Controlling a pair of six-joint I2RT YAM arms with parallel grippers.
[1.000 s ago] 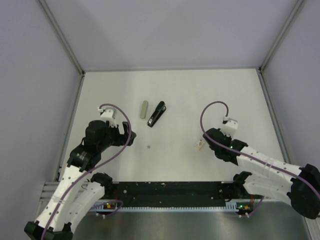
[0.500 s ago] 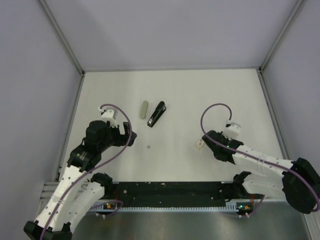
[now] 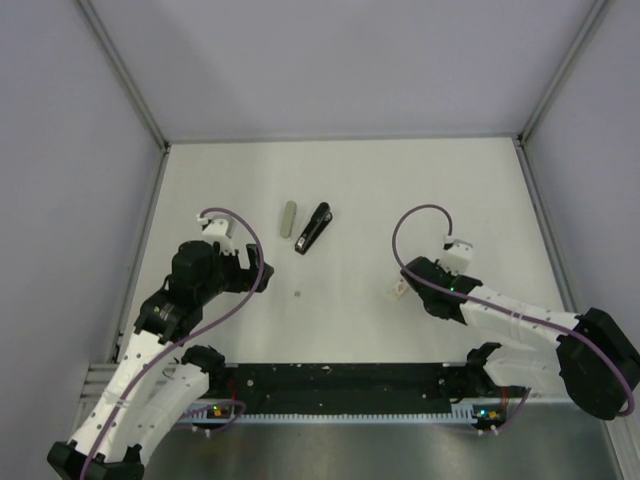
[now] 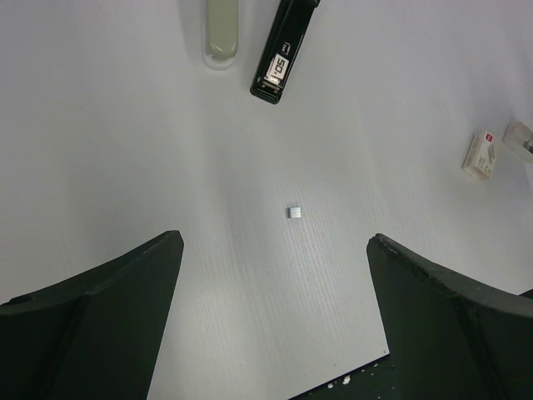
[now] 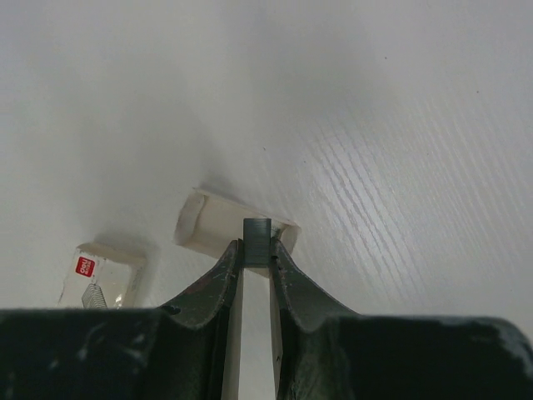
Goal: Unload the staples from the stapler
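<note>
Shifted over the last second, on the right arm only: elbow drawn in toward the stapler, forearm stretched flatter, purple cable bowed a touch closer to the stapler. Hardly any travel at the right gripper itself, well to the right of the stapler and nearer the arm bases. Clenched there on a small dark grey strip, pinched between the two fingertips just over an open white sleeve. Cannot tell whether strip and sleeve touch. Beside the sleeve, on its stapler side, a small white box with a red mark, flat on the table.

No change anywhere else. Left gripper spread wide, grasping nothing, hovering to the left of the stapler and nearer the bases, same as before, with both dark fingers clear of everything. Stapler itself lying closed and slanted on the table, black, labelled end turned toward the left gripper, untouched by either arm and in the same spot as a second ago. Just left of the stapler, close but apart, a shorter grey-green bar. Between the stapler and the bases, alone on the white surface, a tiny metal piece, likewise unmoved.
</note>
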